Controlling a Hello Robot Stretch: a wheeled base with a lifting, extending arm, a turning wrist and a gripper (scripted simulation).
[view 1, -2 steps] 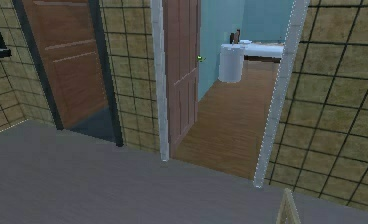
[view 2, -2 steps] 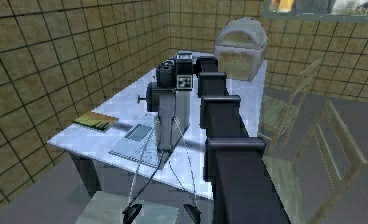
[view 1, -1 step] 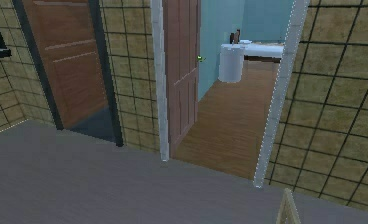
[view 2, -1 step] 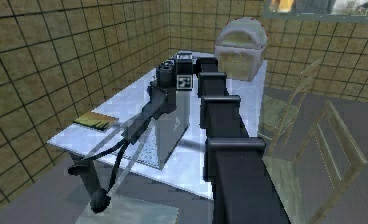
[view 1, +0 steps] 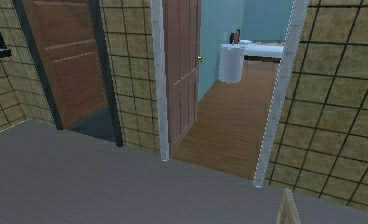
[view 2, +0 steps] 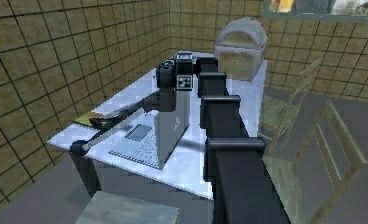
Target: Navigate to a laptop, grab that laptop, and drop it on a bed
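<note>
Arm side view, nearest first.
- Arm (view 2: pixel 235 175): dark square bar, rising from the bottom edge and reaching out over the desk.
- Seat (view 2: pixel 114 210): pale greenish slab at the bottom edge, just in front of the desk.
- Wall (view 2: pixel 52 60): tan tiles with dark joints, behind the desk on the left and running along the back.
- Desk (view 2: pixel 117 100): pale top, dark legs, standing against the tiled wall.
- Small yellowish item (view 2: pixel 88 121): lies on the desk near its left edge, with a dark part beside it; too small to identify.
- Laptop (view 2: pixel 152 138): on the desk towards its near end, lid raised, keyboard half lying flat on the top.
- Tool (view 2: pixel 166 82): dark body at the arm's far end, above the raised lid. The laptop sits right at it, so I cannot tell whether it has hold of anything, nor how its fingers are set.
- Round-topped box (view 2: pixel 240 45): pale, on the desk's far end, right of the arm.
- Chair (view 2: pixel 292 105): wooden, by the desk's right side. A second chair (view 2: pixel 342 150) stands nearer on the right.

Forward view.
- Floor (view 1: pixel 102 185): grey, in the foreground.
- Brown door (view 1: pixel 67 60): in a dark frame on the left.
- Open door (view 1: pixel 182 70): reddish wood, swung inward, with a wooden floor beyond it.
- White cylinder (view 1: pixel 230 63): stands in the far room before a teal wall.
- Wooden post (view 1: pixel 289 208): at the bottom edge.
</note>
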